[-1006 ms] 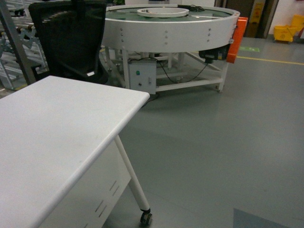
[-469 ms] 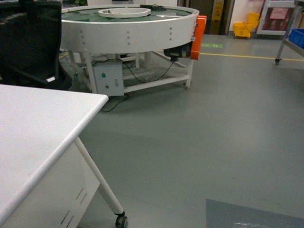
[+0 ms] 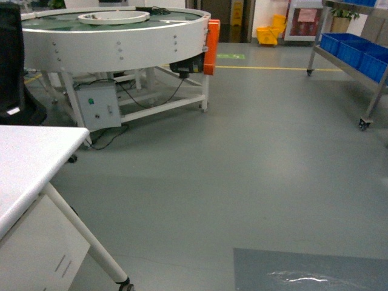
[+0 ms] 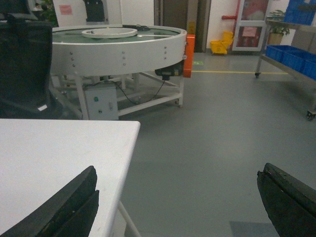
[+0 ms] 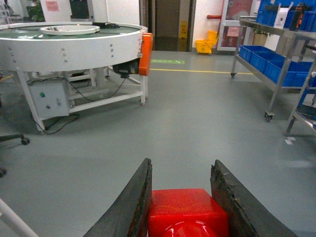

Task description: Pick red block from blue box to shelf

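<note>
Carrying step: my right hand [image 5: 180,197] is clamped on the red block [image 5: 187,212], my left hand [image 4: 177,197] spread wide and empty. Next, drive toward the shelf [image 5: 276,59] on the right.

White table [image 3: 30,157], round conveyor [image 3: 115,36], blue crates [image 3: 357,51]

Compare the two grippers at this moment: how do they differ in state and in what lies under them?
The right gripper is shut on the red block, its dark fingers pressed to the block's sides; the left gripper stands wide open and holds nothing. Below the left gripper lies the white table corner; below the right gripper is only grey floor. Both have dark, worn fingers and face the round conveyor.
</note>
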Robot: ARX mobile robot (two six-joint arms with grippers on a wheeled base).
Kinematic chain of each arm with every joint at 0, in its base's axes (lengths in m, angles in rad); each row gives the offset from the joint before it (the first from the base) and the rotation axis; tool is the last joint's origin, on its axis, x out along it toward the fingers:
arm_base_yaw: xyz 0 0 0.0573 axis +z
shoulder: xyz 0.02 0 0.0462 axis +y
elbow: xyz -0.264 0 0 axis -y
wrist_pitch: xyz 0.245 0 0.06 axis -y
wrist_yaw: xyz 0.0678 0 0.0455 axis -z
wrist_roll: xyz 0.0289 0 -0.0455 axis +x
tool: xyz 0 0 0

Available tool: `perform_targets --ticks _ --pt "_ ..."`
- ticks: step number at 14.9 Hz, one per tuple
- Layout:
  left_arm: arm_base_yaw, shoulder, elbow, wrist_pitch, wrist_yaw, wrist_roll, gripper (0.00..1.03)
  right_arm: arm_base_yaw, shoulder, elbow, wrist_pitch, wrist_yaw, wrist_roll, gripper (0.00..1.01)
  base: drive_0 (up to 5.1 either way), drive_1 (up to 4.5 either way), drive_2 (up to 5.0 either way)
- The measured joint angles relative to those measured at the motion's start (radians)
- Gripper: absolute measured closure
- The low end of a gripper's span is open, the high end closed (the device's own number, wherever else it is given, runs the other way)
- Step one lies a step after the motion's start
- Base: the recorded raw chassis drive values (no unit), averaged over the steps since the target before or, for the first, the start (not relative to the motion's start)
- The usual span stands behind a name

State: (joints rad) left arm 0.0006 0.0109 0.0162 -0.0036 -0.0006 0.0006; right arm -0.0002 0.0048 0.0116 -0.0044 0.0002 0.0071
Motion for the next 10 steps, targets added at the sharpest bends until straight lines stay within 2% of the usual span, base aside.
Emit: perform_targets --ticks 10 --pt "-0.002 0.0 0.0 -0.002 -0.003 0.0 0.05 0.0 0.0 0.0 0.0 0.0 0.0 0.72 0.0 0.0 0.0"
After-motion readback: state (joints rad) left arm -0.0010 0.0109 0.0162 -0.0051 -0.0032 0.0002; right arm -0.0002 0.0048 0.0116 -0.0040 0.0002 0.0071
